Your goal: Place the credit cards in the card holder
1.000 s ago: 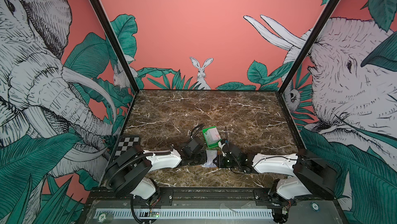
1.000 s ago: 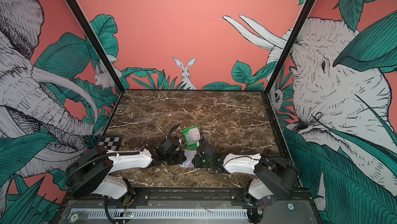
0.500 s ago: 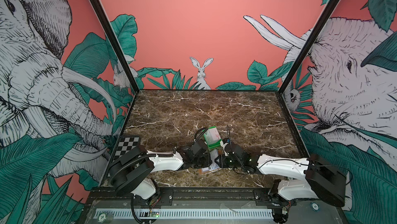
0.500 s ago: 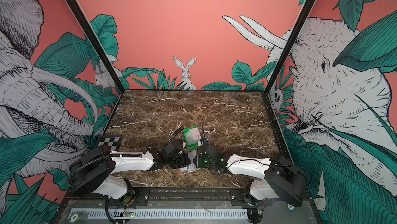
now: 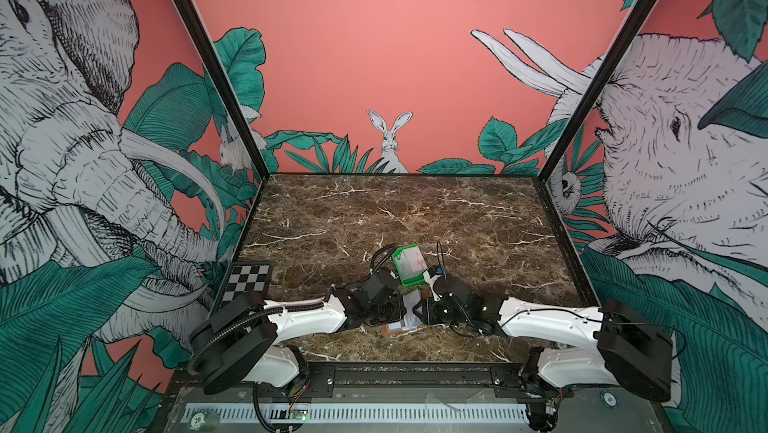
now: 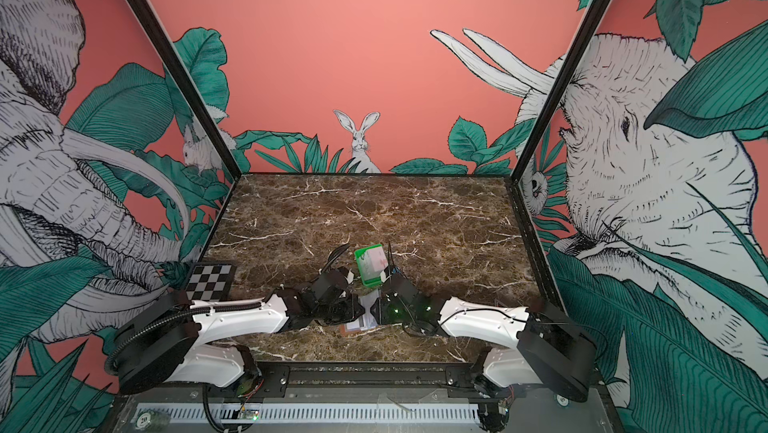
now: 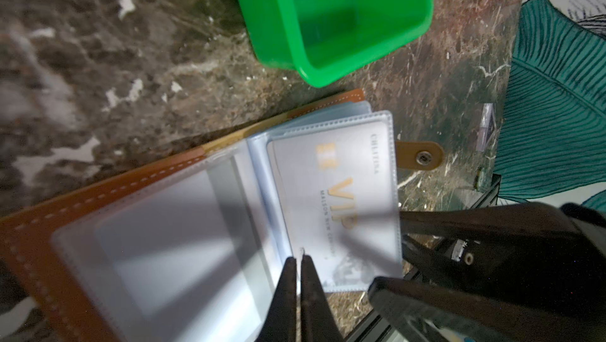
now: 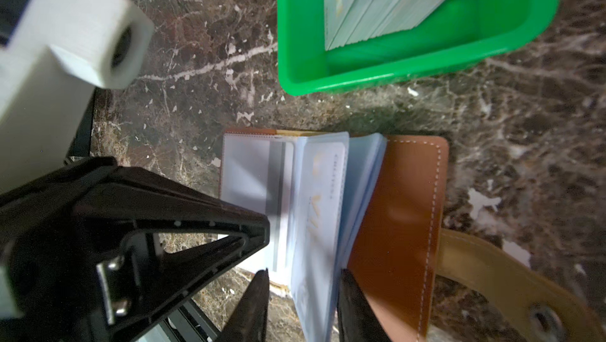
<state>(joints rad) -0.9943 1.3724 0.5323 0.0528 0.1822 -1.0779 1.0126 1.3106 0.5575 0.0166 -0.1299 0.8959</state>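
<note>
Card holder (image 7: 36, 222) is spread open. Left pincer (image 7: 299, 260) is clenched shut; right pincer (image 8: 303, 273) is parted around a sleeve (image 8: 314, 209).

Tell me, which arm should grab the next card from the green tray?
Right, probably: the right jaws stand open astride a card holder sleeve, gripping nothing, with the green tray and its credit cards close by. The left jaws are shut, tips on the holder's other page, apparently steadying it.

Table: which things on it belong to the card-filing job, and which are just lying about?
Job: brown card holder; loose card stack; VIP card, already sleeved.
Lying about: green tray (merely holds the stack); checkerboard.
</note>
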